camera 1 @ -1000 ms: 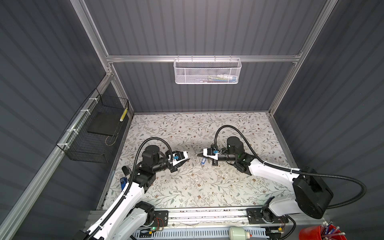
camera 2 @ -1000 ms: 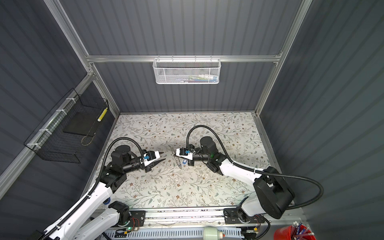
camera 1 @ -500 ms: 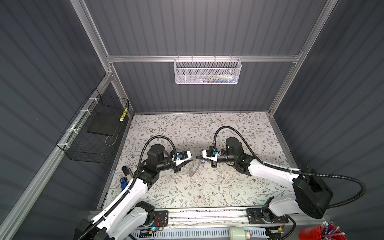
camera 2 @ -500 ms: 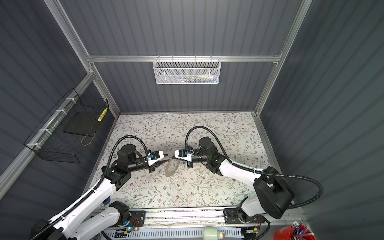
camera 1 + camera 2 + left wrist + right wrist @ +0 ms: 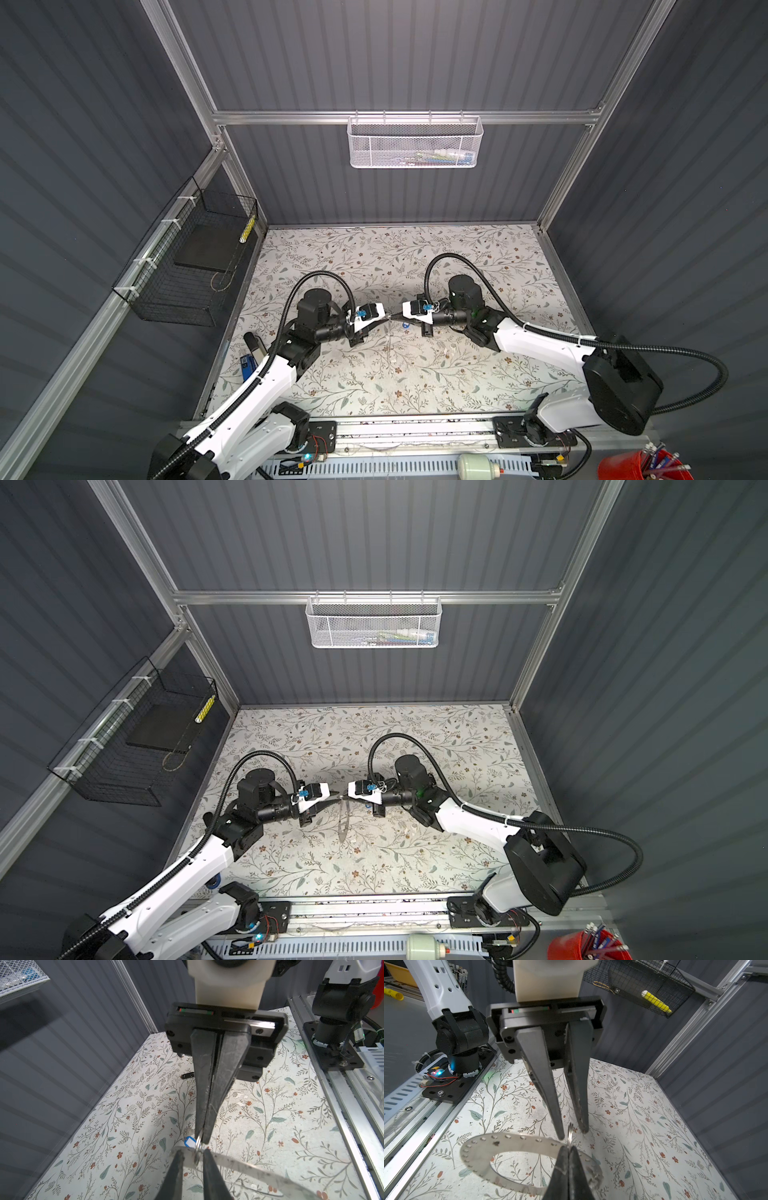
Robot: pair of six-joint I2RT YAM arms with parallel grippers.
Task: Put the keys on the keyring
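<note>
My right gripper (image 5: 568, 1148) is shut on the edge of the keyring (image 5: 570, 1134), a small metal ring held above the table. A clear dotted strap loop (image 5: 508, 1140) hangs from the ring. My left gripper (image 5: 193, 1152) faces it tip to tip, and its fingers (image 5: 558, 1124) stand a little apart on either side of the ring, so it is open. In both top views the two grippers (image 5: 384, 319) (image 5: 343, 798) meet at mid-table. One grey key (image 5: 188, 1131) lies on the floral table beside a blue tag (image 5: 189, 1142), under the right gripper's tips.
A black tag (image 5: 187, 1075) lies farther off on the table. A white mesh basket (image 5: 413, 141) hangs on the back wall and a black wire basket (image 5: 195, 257) on the left wall. A blue object (image 5: 248, 365) sits at the table's left edge.
My left gripper has moved right to the right gripper and its jaws have narrowed around the ring. The right gripper has stayed almost still, shut on the ring.
</note>
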